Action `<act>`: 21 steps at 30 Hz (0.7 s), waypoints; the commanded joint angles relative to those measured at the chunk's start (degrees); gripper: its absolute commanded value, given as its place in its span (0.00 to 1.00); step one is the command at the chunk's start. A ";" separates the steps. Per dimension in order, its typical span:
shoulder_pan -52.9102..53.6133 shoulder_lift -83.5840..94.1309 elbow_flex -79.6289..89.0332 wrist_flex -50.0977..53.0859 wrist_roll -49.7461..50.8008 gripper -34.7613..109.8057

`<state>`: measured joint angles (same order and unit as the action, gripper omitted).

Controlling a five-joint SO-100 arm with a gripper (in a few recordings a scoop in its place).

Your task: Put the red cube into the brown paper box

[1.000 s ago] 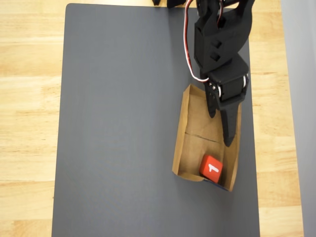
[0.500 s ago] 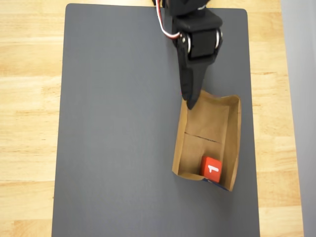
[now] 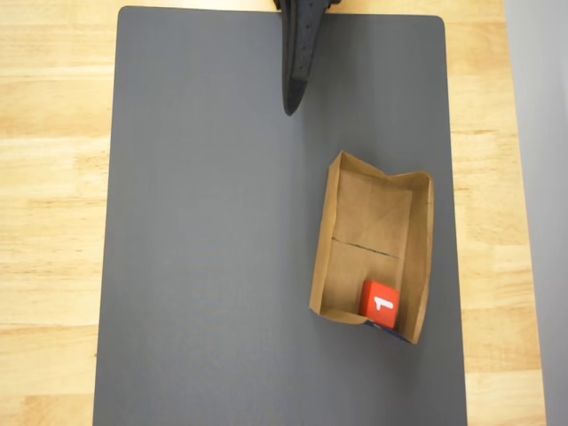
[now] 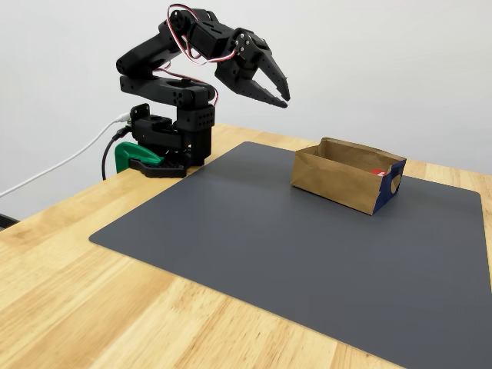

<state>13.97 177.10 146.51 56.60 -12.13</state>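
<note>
A pale wooden table (image 4: 92, 261) against a plain white wall carries a smooth dark grey mat (image 3: 222, 248). Left of the brown paper box (image 3: 330, 231), well apart and raised, the black gripper (image 4: 281, 91) hangs with fingers slightly parted, holding nothing. The box is thin creased kraft paper, likely light and easily dented or shoved. The red cube (image 3: 380, 304) sits inside at the box's near end; it looks rigid, light, best pinched across opposite flat faces.

Dark grey mat (image 3: 222, 248) on wooden table (image 3: 53, 177)
</note>
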 commanded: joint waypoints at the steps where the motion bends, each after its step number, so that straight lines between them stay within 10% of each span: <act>1: -0.09 1.32 3.43 -1.58 -0.09 0.24; 21: -6.50 2.99 6.59 6.50 3.25 0.24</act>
<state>6.77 180.18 153.11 62.31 -8.88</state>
